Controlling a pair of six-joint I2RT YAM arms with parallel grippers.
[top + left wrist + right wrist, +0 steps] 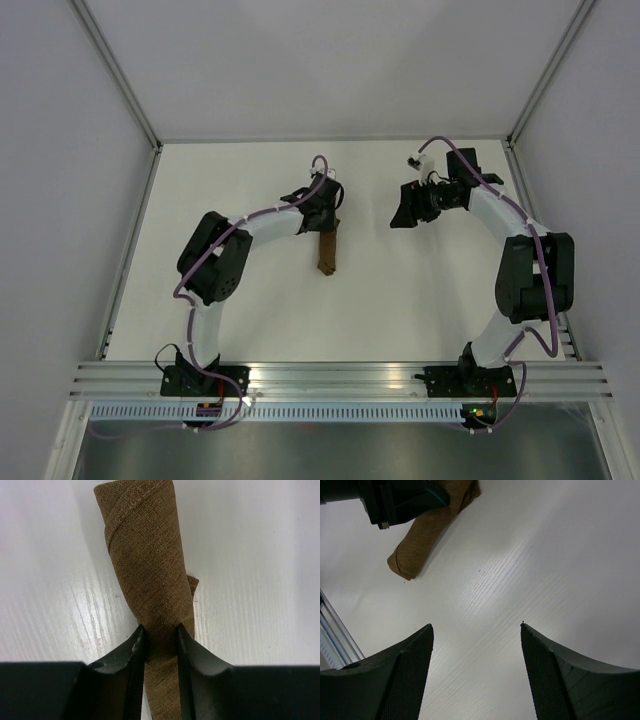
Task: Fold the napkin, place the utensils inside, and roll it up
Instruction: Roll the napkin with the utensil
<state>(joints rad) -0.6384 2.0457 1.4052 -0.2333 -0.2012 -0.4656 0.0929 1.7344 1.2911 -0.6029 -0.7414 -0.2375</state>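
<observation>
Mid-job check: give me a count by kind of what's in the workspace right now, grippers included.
Brown rolled napkin: 1
Grippers: 2 (left gripper shut on the napkin, right gripper open, holding nothing)
Loose utensils in view: 0
Total: 3

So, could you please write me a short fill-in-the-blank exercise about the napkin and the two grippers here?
1. The rolled napkin is ____ in colour.
2. The left gripper is ____ around the middle of the napkin.
3. The right gripper, over the table, holds nothing and is ____.
Missing words: brown; shut; open.
</observation>
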